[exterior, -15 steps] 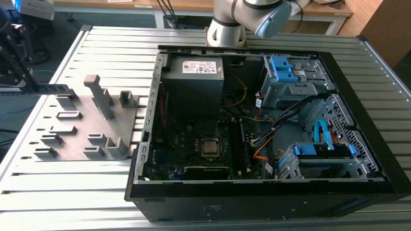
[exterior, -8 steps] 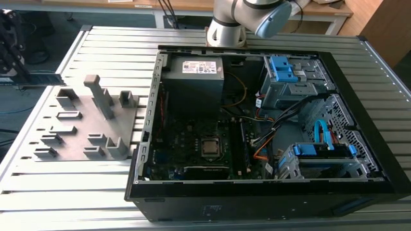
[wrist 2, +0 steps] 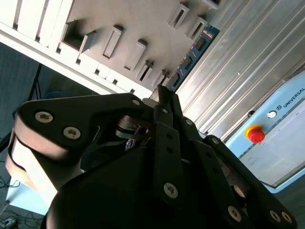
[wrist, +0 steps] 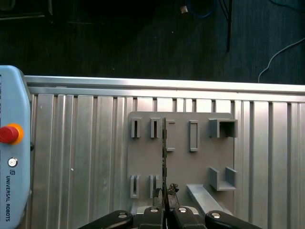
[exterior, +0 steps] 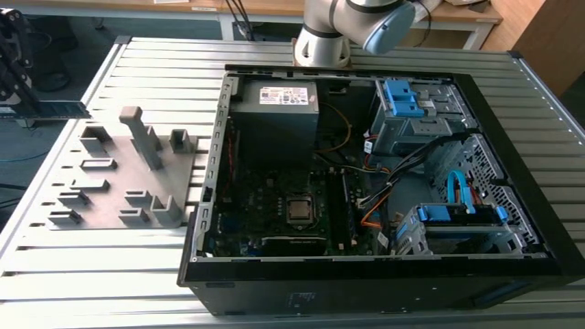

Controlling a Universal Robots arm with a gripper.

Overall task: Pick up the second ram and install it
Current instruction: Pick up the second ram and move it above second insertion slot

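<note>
My gripper [exterior: 20, 110] hangs at the exterior view's far left, above the table's edge and beside the grey fixture plate [exterior: 119, 185]. It is shut on the second ram [exterior: 57, 110], a thin blue-green stick that juts out towards the plate. In the first wrist view the ram [wrist: 165, 157] shows edge-on as a thin dark line above the plate [wrist: 200, 167], clamped between my fingertips [wrist: 164, 207]. The second wrist view shows its blue board with black chips [wrist 2: 193, 52] reaching out from the gripper [wrist 2: 164, 95]. The open computer case [exterior: 210, 171] lies in the exterior view's middle, its motherboard [exterior: 283, 199] exposed.
Upright blocks and empty slots stand on the fixture plate. The ribbed metal table [exterior: 92, 274] carries plate and case. A teach pendant with a red stop button [wrist: 8, 133] lies on the table. Cables, drive cages [exterior: 416, 110] and the power supply [exterior: 274, 110] crowd the case.
</note>
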